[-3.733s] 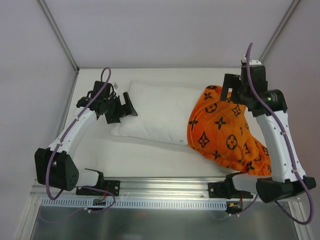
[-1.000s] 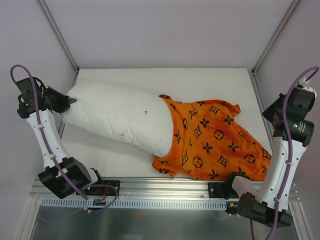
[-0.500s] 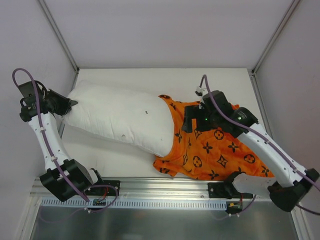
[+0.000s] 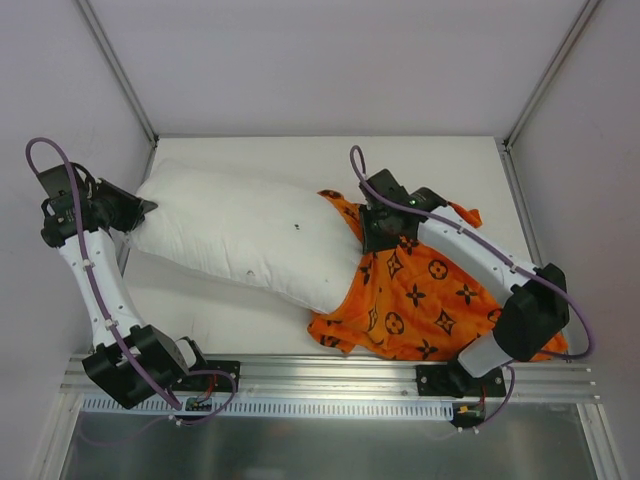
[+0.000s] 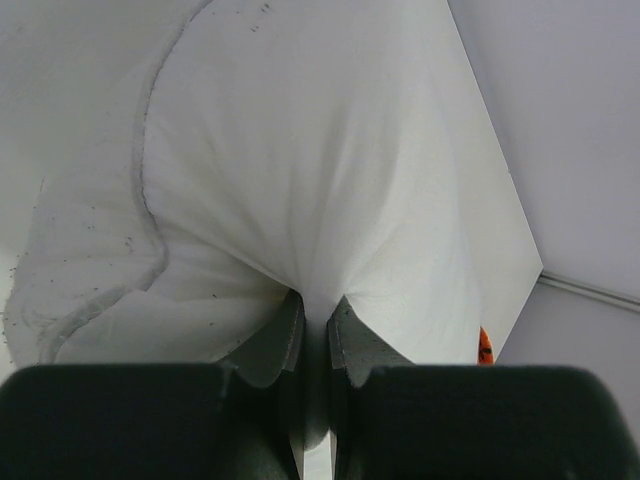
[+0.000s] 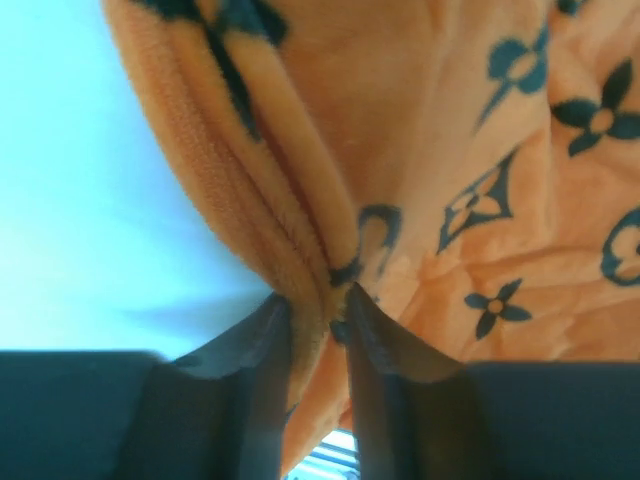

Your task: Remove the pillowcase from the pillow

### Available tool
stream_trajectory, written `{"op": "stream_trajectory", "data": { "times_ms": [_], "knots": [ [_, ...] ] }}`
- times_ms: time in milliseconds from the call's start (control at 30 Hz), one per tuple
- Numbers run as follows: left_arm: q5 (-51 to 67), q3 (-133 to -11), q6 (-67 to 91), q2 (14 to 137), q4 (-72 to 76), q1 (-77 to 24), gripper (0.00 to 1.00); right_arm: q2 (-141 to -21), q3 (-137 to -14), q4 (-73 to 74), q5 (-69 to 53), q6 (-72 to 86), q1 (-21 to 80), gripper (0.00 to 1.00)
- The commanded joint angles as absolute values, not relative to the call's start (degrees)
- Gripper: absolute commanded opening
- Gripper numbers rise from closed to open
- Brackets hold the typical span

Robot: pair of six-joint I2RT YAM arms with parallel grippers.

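The white pillow (image 4: 240,235) lies slanted across the table, its right end still inside the orange pillowcase (image 4: 420,295) with black motifs. My left gripper (image 4: 135,208) is shut on the pillow's left corner; in the left wrist view the white fabric (image 5: 300,200) bunches between the jaws of the left gripper (image 5: 315,310). My right gripper (image 4: 375,235) sits at the pillowcase's open edge beside the pillow. In the right wrist view the right gripper (image 6: 315,310) is shut on a fold of the orange plush pillowcase (image 6: 330,190).
White enclosure walls stand close on the left, back and right. The metal rail (image 4: 330,375) with both arm bases runs along the near edge. The pillowcase's loose end spreads toward the right arm's base (image 4: 480,375).
The right arm swung from the far right in to the pillowcase's edge by the pillow, opened on the way and closed on the orange fabric. The left gripper kept holding the pillow corner.
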State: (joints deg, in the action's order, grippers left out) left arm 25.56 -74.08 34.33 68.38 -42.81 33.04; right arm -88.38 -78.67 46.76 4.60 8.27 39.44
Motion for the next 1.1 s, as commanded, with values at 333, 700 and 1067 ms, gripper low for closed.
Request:
{"op": "stream_trajectory", "data": {
  "times_ms": [333, 700, 1067],
  "knots": [
    [27.2, -75.7, 36.9, 65.9, -40.1, 33.1, 0.00, -69.0, -65.0, 44.3, -1.9, 4.5, 8.6, 0.01],
    [26.8, -75.6, 37.8, 66.1, -40.1, 33.0, 0.00, -65.4, -80.7, 48.8, -3.6, 6.3, -12.7, 0.01],
    [35.4, -75.5, 36.2, 67.4, -36.4, 31.0, 0.11, -59.7, -61.4, 39.0, -7.6, 7.9, -11.5, 0.01]
  ]
}}
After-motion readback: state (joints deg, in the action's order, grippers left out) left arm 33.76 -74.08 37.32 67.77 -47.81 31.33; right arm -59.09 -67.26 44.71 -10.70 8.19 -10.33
